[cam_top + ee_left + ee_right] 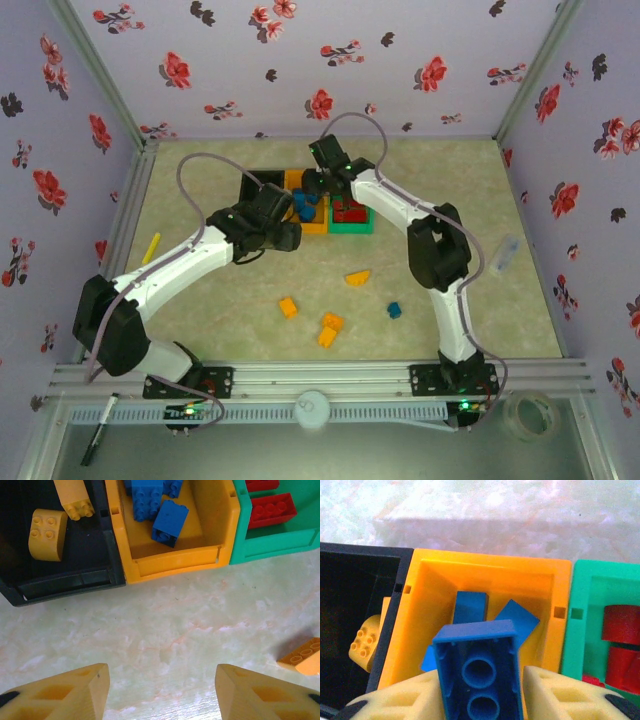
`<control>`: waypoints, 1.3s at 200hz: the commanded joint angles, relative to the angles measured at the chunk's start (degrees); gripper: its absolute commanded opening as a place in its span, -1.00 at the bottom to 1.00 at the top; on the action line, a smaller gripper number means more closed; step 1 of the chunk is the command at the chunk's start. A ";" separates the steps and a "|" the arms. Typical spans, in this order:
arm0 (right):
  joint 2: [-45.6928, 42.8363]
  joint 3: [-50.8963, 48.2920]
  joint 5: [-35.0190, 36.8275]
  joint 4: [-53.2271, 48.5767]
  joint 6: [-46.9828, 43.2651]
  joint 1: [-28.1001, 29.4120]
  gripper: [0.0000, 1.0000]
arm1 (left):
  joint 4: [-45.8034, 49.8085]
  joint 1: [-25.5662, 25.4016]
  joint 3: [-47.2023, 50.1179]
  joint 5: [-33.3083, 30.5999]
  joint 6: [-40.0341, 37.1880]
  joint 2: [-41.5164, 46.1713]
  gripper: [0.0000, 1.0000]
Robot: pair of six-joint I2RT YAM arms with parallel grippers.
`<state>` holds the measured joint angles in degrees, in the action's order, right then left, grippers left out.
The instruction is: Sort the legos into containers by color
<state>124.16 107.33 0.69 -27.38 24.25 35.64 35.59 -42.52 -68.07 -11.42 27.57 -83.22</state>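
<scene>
Closest to us was a blue brick (475, 645), underside up with its two round tubes showing, set between the fingers of the right gripper (480, 695) above the orange bin (485, 565). We could not tell whether those fingers pinched it or stood just clear of it (the gaps at its sides were too slim to judge). Below it, other blue bricks (470, 607) lay in that bin. The black bin (395, 625), joined on one side, held a yellow brick (362, 647); the green bin (580, 595), joined on the other, held red bricks (622, 625).

The left gripper (162, 690) hung over the bare table (165, 630) just in front of the bins, its fingers spread wide with nothing between them. An orange brick (302, 656) lay on the table off to its right.

From above we saw loose orange bricks (288, 307) and a small blue piece (394, 310) mid-table, well apart from the bins, and a yellow stick (151, 247) near the left wall.
</scene>
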 commanded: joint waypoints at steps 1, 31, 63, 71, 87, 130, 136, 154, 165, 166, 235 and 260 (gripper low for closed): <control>1.89 5.15 -0.60 -3.84 -1.21 -0.48 0.11 | 0.36 -0.15 0.66 -0.33 1.31 1.46 0.16; 0.58 5.08 0.06 -4.91 -1.92 -0.92 0.20 | -0.16 -0.58 1.12 0.43 2.16 1.51 0.16; -5.46 -1.12 1.01 -3.59 -2.49 -1.86 0.21 | -0.77 -3.11 1.32 0.86 3.10 0.16 0.16; -7.26 -3.14 1.20 -3.37 -2.45 -2.21 0.22 | -0.71 -4.21 1.24 0.88 3.46 -0.39 0.16; -11.26 -7.77 1.42 -2.41 -2.49 -3.42 0.23 | -0.74 -6.62 1.00 0.87 4.31 -1.72 0.16; -21.74 -20.81 1.94 -0.67 -2.72 -7.40 0.23 | -1.41 -15.00 -1.56 2.43 5.93 -7.51 0.17; -22.86 -22.30 2.19 -0.66 -2.79 -7.95 0.23 | -1.04 -16.22 -2.58 2.74 6.30 -8.72 0.18; -25.71 -26.00 2.63 -0.49 -2.83 -9.51 0.23 | -0.53 -19.99 -5.83 4.75 8.23 -13.24 0.18; -27.04 -28.02 2.74 -0.41 -2.85 -10.58 0.23 | -0.48 -22.31 -8.18 6.41 10.22 -16.23 0.18; -27.13 -28.17 2.74 -0.45 -2.83 -10.67 0.23 | -0.50 -22.50 -8.42 6.54 10.44 -16.52 0.18; -31.86 -35.05 1.53 1.33 -2.19 -14.66 0.23 | 1.01 -31.83 -24.66 13.05 15.74 -33.46 0.25; -32.98 -36.29 1.42 1.45 -2.34 -14.96 0.24 | 4.33 -32.49 -29.14 12.85 14.10 -37.12 0.29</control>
<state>93.95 72.20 2.31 -27.53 22.46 21.04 35.51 -75.00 -92.68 0.62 41.69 -117.38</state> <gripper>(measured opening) 0.618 0.638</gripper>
